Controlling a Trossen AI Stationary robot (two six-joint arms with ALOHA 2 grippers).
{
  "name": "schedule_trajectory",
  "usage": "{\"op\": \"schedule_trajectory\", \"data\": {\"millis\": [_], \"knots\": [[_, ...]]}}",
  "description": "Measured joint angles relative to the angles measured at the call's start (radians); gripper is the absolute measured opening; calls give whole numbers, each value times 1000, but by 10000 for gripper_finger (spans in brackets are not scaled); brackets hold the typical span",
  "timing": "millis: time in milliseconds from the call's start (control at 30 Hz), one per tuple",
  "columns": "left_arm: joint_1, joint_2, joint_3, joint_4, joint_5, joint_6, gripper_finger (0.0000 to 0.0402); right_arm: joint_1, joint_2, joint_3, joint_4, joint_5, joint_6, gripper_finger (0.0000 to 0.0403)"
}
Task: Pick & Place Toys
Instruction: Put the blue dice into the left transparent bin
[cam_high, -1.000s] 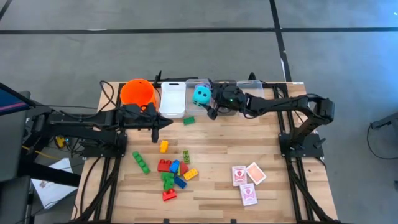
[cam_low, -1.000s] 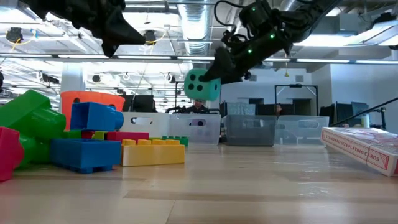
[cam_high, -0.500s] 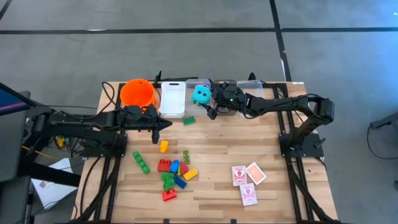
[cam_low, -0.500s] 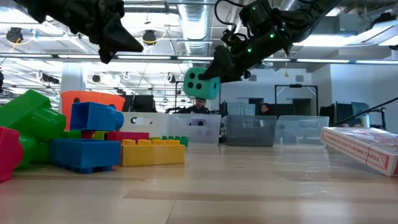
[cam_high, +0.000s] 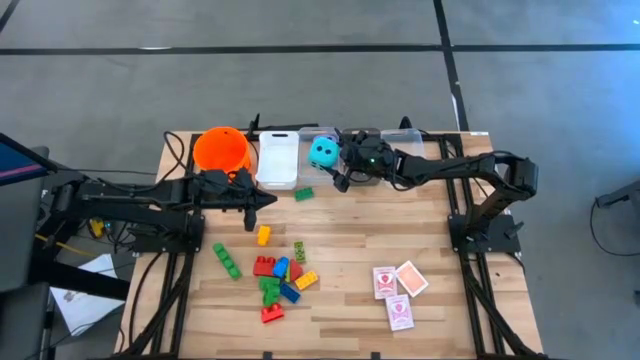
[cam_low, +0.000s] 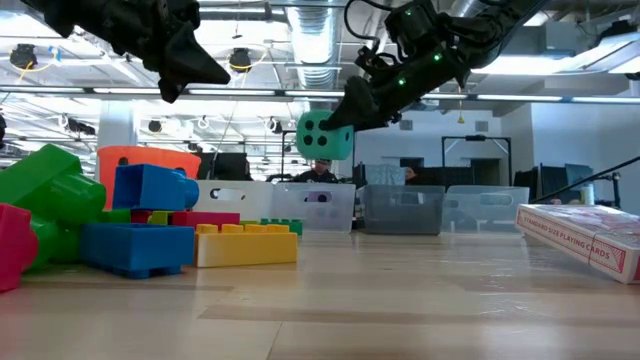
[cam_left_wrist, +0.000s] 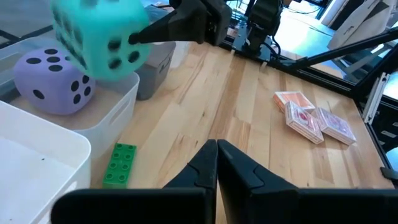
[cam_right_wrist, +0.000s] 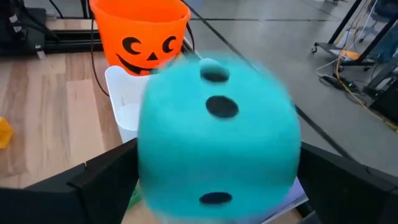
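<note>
A teal dotted die (cam_high: 322, 152) hangs in the air at the table's far side, between the fingers of my right gripper (cam_high: 331, 160), above a clear bin (cam_left_wrist: 118, 106) that holds a purple die (cam_left_wrist: 56, 84). My left gripper (cam_high: 265, 198) is shut and empty, hovering above the table left of a green brick (cam_high: 303, 193). A yellow brick (cam_high: 263, 235) lies alone on the wood. A heap of red, green, blue and yellow bricks (cam_high: 278, 280) sits near the front. Red-and-white playing cards (cam_high: 398, 290) lie at the front right. My right gripper pinches the teal die between its two fingers (cam_right_wrist: 106, 177), one on each of two opposite faces (cam_right_wrist: 149, 168). The fingers reach in from the table's right side, slanting slightly downward. The die is lifted clear, hanging over the bin with the purple die.
An orange pumpkin bucket (cam_high: 222, 150) stands at the far left, a white bin (cam_high: 278, 160) beside it, and further clear bins (cam_high: 400, 140) along the far edge. Bare wood lies between the brick heap and the bins.
</note>
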Motion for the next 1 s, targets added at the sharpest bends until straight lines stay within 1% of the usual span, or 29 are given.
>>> {"op": "schedule_trajectory", "data": {"millis": [167, 433, 633, 800, 1000], "knots": [[0, 0, 0, 0, 0, 0, 4, 3, 6, 0, -3, -1, -73, 399], [0, 0, 0, 0, -2, 0, 4, 2, 7, -1, -7, -3, -59, 399], [0, 0, 0, 0, -5, -26, 4, 2, 7, -1, -17, -4, 9, 399], [-17, 0, 0, -1, -5, -26, 4, 10, 7, -1, -69, -4, 31, 398], [-35, 0, 0, 0, -4, -30, 4, 3, 7, -1, -106, -3, 130, 398]]}}
